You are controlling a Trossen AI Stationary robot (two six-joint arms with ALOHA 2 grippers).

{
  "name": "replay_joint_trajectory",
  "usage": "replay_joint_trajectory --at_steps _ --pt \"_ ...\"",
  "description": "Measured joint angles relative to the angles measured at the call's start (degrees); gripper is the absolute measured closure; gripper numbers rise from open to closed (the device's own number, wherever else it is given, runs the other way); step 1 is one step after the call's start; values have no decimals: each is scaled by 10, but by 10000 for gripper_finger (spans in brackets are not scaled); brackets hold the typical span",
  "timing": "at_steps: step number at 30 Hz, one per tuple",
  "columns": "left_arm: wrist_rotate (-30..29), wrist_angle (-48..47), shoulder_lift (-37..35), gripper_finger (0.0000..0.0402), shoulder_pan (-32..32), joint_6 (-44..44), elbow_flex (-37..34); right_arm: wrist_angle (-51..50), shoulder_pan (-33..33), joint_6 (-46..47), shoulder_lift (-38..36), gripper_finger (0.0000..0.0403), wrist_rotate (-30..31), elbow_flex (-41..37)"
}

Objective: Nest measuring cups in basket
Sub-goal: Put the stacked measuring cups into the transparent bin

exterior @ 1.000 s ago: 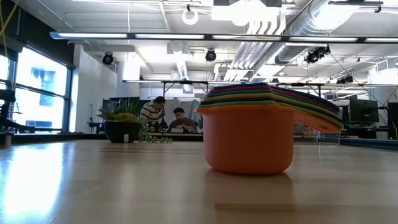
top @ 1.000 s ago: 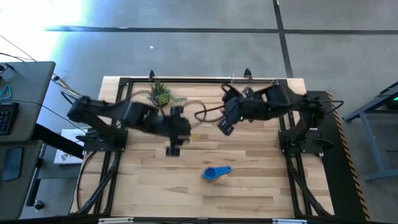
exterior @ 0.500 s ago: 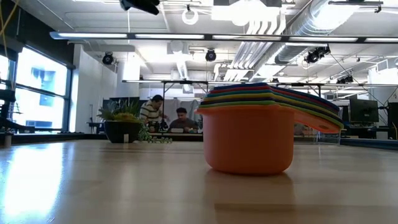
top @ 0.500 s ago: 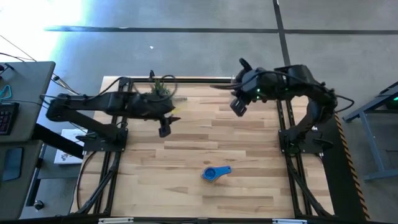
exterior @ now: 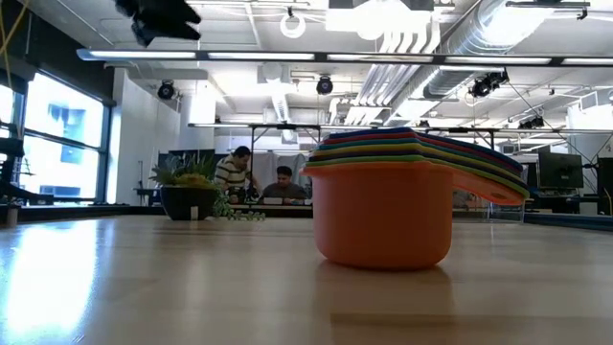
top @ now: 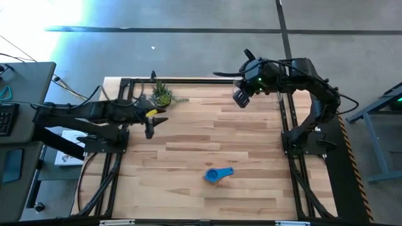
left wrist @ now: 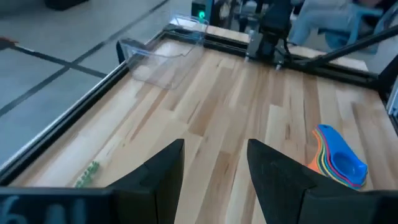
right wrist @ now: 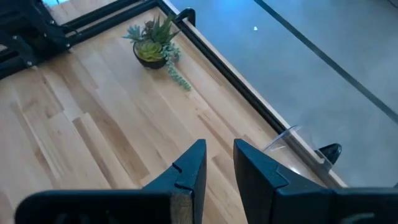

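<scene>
The measuring cups (top: 218,174) stand nested in one stack on the wood, near the table's near edge. Blue is on top, and in the low view the orange cup (exterior: 383,216) is at the bottom, resting on its base. The left wrist view shows the cups (left wrist: 339,162) too. The clear basket (left wrist: 160,57) sits at the table's far right corner; one corner of the basket (right wrist: 287,138) shows in the right wrist view. My left gripper (top: 149,129) hangs open over the left side. My right gripper (top: 240,97) hovers narrowly open by the basket.
A small potted plant (top: 162,94) stands at the far left, also seen as the plant (right wrist: 152,46) in the right wrist view. A black metal frame (top: 188,80) runs round the table. People sit in the room beyond, in the low view.
Both arms have drawn back from the table's middle. My left gripper has swung toward the left edge. My right gripper has moved toward the far right corner, over the basket's side. The cup stack has stayed where it was.
</scene>
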Motion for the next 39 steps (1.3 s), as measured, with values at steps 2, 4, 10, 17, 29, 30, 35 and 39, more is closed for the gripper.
replay_joint_trajectory --at_steps 2,4,10,17,29,30,35,39 --pt "-1 28 -38 234 0 -3 -43 0 0 12 0 330 0 0" --pt "0 67 -76 234 0 -5 -81 0 0 29 0 330 -1 0" --pt "14 112 -175 234 0 -12 -162 0 0 85 0 330 -21 0" --pt "33 107 -291 234 0 -13 -234 0 0 165 0 330 -21 0" --pt "47 107 -449 234 0 -18 -340 1 0 237 0 330 -25 0" --pt "47 107 -456 234 0 -19 -347 1 0 237 0 330 -25 0" --pt "61 115 -455 234 0 -29 -377 3 0 239 0 330 -25 0" --pt "67 112 -455 234 0 -27 -396 3 0 238 0 330 -25 0"
